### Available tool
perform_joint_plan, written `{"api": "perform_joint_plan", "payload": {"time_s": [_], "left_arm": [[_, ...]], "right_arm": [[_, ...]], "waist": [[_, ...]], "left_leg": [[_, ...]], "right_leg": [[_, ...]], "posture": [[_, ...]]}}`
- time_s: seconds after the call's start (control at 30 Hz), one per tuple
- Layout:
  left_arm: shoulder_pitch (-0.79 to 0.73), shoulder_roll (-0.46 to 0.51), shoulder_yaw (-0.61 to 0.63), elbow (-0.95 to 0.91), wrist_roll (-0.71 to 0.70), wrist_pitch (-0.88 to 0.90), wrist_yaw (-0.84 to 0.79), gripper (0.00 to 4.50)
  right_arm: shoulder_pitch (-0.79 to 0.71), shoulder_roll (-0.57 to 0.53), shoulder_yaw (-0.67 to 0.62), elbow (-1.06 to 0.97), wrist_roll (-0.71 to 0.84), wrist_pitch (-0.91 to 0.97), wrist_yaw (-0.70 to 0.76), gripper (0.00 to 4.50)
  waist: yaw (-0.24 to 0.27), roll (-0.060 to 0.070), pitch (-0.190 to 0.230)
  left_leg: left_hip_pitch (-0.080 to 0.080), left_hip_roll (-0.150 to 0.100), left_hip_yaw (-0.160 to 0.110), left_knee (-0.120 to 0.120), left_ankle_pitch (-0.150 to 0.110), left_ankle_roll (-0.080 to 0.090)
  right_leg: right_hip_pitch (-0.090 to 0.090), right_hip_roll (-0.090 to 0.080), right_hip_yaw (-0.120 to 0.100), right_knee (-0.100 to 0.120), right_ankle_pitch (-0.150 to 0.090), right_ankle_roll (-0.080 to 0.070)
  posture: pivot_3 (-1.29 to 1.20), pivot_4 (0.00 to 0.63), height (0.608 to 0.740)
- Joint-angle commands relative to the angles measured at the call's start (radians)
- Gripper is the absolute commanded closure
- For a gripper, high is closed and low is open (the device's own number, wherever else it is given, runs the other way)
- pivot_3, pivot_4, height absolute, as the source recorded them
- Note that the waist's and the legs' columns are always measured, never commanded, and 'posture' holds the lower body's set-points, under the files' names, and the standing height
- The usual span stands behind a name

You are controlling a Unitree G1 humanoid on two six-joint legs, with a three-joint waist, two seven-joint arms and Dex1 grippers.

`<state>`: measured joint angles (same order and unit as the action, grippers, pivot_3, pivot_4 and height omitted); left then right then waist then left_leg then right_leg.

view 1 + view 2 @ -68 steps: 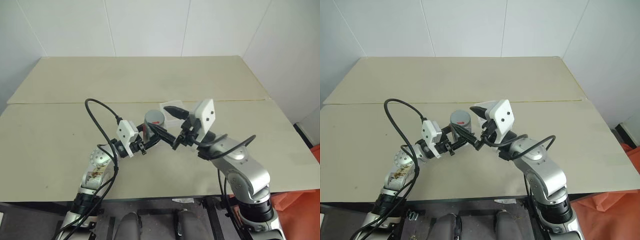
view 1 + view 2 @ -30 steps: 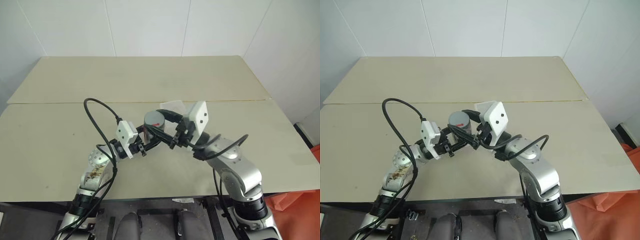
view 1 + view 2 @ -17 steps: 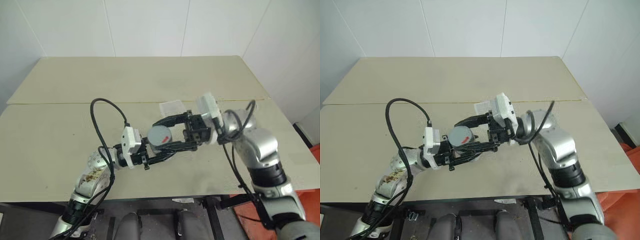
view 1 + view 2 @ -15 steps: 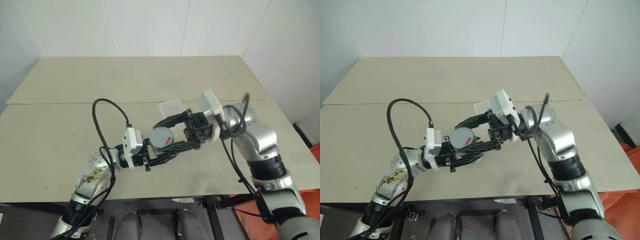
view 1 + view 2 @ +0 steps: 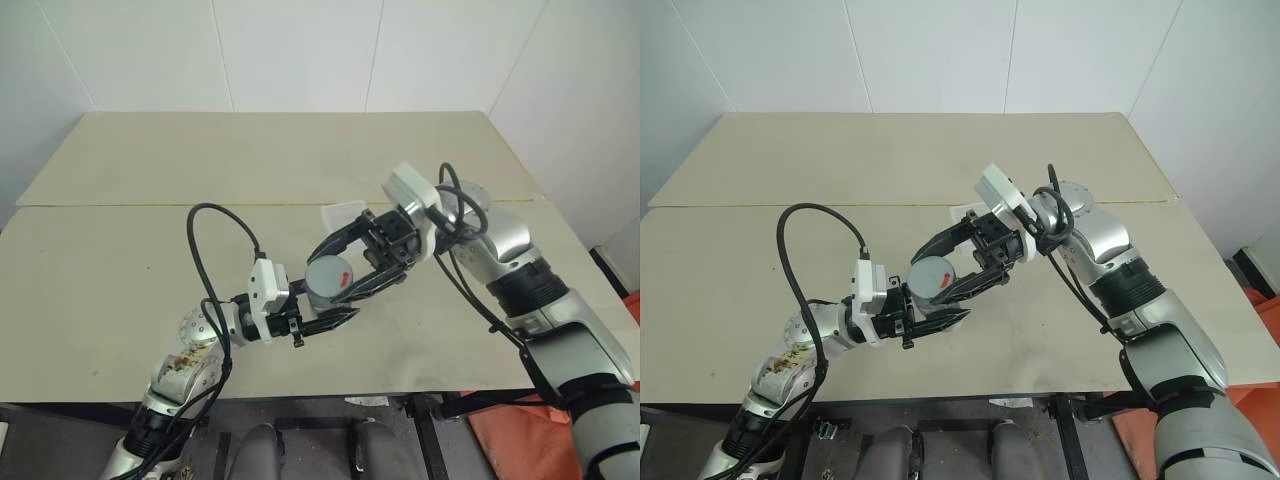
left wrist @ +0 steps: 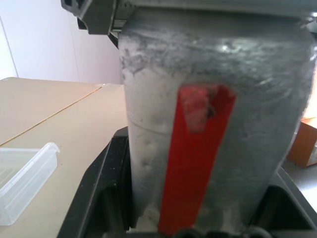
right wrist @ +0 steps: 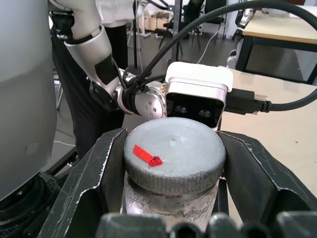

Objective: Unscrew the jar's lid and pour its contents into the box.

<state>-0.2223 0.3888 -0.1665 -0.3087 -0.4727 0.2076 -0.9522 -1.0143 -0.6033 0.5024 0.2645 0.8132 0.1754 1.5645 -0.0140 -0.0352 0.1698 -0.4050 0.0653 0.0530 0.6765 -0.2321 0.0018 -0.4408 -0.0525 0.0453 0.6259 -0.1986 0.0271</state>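
Pale beige tabletop (image 5: 150, 230) runs back to white walls, its two boards meeting at a seam across the middle. Above its near half the two arms meet.

The left gripper (image 5: 318, 312) points toward the robot's right, its black fingers clamped tight on the lower body of the jar (image 6: 213, 129), which it holds lifted clear of the table. In the left wrist view the jar's frosted side with its red strip stands right between those fingers.

The right gripper (image 5: 345, 265) comes in from the far right side, pointing back toward the robot, and its two black fingers (image 7: 101, 168) bracket the lid (image 7: 173, 153), one on each side. The jaws stand partly open; whether the pads actually press the ribbed rim cannot be told. The grey lid sits on the jar, its small red mark (image 7: 146, 155) facing the right wrist camera.

The clear plastic box (image 5: 343, 213) lies on the table just beyond the right gripper, on its far side, apart from both claws. The jar's contents cannot be made out.
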Motion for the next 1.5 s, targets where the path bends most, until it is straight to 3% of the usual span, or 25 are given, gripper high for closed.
{"api": "perform_joint_plan", "payload": {"time_s": [0.03,0.1,0.4,0.53,0.7,0.83,0.9,1.5], "left_arm": [[-0.009,-0.008,0.006,-0.046,-0.030,-0.020,-0.015,2.26],[-0.009,-0.009,0.009,-0.036,-0.028,-0.026,-0.019,2.26],[-0.009,-0.012,0.021,0.027,-0.009,-0.053,-0.021,2.26],[-0.021,0.003,0.036,0.071,0.006,-0.059,-0.022,2.26],[-0.049,0.006,0.043,0.126,0.029,-0.076,-0.022,2.26],[-0.064,0.005,0.044,0.164,0.054,-0.101,-0.022,2.26],[-0.068,0.005,0.043,0.171,0.057,-0.104,-0.025,2.26],[-0.048,0.012,0.062,0.146,0.054,-0.097,-0.010,2.26]], "right_arm": [[-0.039,-0.039,-0.016,0.026,0.039,-0.020,0.050,0.54],[-0.038,-0.047,-0.027,0.025,0.048,-0.020,0.050,0.03],[0.106,-0.106,-0.244,-0.138,0.011,-0.010,0.029,0.03],[0.254,-0.139,-0.365,-0.358,0.012,0.093,-0.192,0.03],[0.438,-0.056,-0.418,-0.611,-0.088,0.125,-0.510,0.03],[0.504,0.044,-0.394,-0.719,-0.174,0.170,-0.733,0.03],[0.517,0.075,-0.365,-0.743,-0.216,0.181,-0.773,0.03],[0.537,0.218,-0.277,-0.716,-0.367,0.189,-0.845,0.03]], "waist": [[0.002,0.000,0.000],[0.001,0.000,0.000],[0.008,0.000,0.000],[0.011,0.000,0.000],[0.001,0.000,0.000],[-0.001,0.000,0.000],[-0.001,0.000,0.000],[0.000,0.000,0.000]], "left_leg": [[0.000,0.000,0.000,0.000,0.000,0.000],[0.000,0.000,0.000,0.000,0.000,0.000],[-0.001,0.000,0.000,0.000,0.000,0.000],[-0.001,-0.001,0.000,0.000,0.000,0.000],[0.000,0.000,0.000,0.000,0.000,0.000],[0.001,0.000,0.000,0.001,0.000,0.000],[0.001,0.000,0.000,0.002,0.000,0.000],[0.000,0.000,0.000,0.001,0.000,0.000]], "right_leg": [[0.000,0.000,0.000,0.000,0.000,0.000],[0.000,0.000,0.000,0.000,0.000,0.000],[0.000,0.000,-0.001,0.000,0.000,-0.001],[0.000,-0.001,0.000,-0.001,-0.001,0.001],[-0.001,0.000,0.000,0.001,-0.003,0.004],[0.000,0.000,0.000,0.002,-0.003,0.005],[0.000,0.000,0.001,0.002,-0.003,0.004],[0.000,0.000,0.000,0.001,-0.002,0.003]], "posture": [[0.00,0.150,0.740],[0.00,0.150,0.740],[0.00,0.150,0.740],[0.00,0.150,0.740],[0.00,0.150,0.740],[0.00,0.150,0.740],[0.00,0.150,0.740],[0.00,0.150,0.740]]}}
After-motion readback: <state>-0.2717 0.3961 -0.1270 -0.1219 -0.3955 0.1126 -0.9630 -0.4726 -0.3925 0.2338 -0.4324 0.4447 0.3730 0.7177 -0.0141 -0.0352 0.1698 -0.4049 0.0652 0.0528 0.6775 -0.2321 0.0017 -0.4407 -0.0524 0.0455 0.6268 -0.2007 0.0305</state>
